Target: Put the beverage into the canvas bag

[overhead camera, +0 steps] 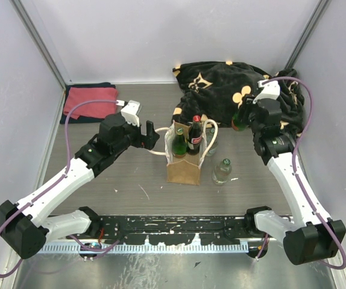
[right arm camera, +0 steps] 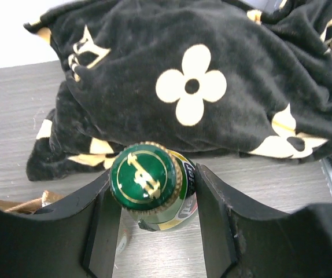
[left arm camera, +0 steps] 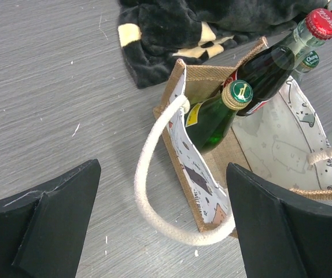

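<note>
What worries me most is the canvas bag (overhead camera: 182,170), standing at the middle of the overhead view. A cola bottle (overhead camera: 195,133) and a green bottle (left arm camera: 212,119) already lean inside it, so the mouth has little room left. If I bring the beverage (right arm camera: 146,176) over and lower it off-centre, its base could land on the rim, on one of those caps or on the rope handle (left arm camera: 146,191). That could tip the bag, which nothing is bracing. A clear bottle (overhead camera: 222,170) stands just beside the bag on its right, close to any path in from the right of the frame, and a low carry could knock it over. The beverage itself is at the upper right of the overhead view, held in the air in front of the black blanket (overhead camera: 221,84), well apart from the bag. The right gripper (right arm camera: 154,194) pinches it high up, its fingers partly closed on either side of the neck just under the green cap. From the wrist view I think both pads touch the glass, though the cap hides the contact. A hold that high could let the bottle swing or slip on the way over. The left gripper (left arm camera: 161,174) is spread wide and holds nothing. It hovers by the bag's left handle, touching nothing as far as I can see.
</note>
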{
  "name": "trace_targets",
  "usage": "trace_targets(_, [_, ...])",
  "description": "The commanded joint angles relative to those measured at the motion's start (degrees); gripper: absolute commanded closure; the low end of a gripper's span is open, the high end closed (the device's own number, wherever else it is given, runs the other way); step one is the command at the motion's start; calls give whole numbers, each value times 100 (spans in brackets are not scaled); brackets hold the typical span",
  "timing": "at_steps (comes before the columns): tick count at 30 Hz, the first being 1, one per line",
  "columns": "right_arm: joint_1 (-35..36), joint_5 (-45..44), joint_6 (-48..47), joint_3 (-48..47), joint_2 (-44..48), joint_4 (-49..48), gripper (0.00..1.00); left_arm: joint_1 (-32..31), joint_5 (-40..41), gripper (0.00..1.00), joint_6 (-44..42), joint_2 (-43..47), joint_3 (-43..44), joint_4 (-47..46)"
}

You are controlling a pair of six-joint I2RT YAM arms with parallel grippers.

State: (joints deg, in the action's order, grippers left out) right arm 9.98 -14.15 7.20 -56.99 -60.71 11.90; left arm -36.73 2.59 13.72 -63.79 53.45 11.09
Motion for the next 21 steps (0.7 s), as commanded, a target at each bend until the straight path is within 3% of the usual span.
trace_targets(1, [9,-44,-66,-1102,367,-521,99,31,-57,3,52,173,34,68])
trace_targets(6, [8,585,188,-1940,231,-360,99,26,-76,3,62,233,36,75])
trace_targets(15, [133,1391,933,-2448,262,-576,99,27,-76,4,110,379,-21,138])
trace_targets(21, [929,1098,819,-2680,124,-341,99,31,-83,4,161,368,-28,132])
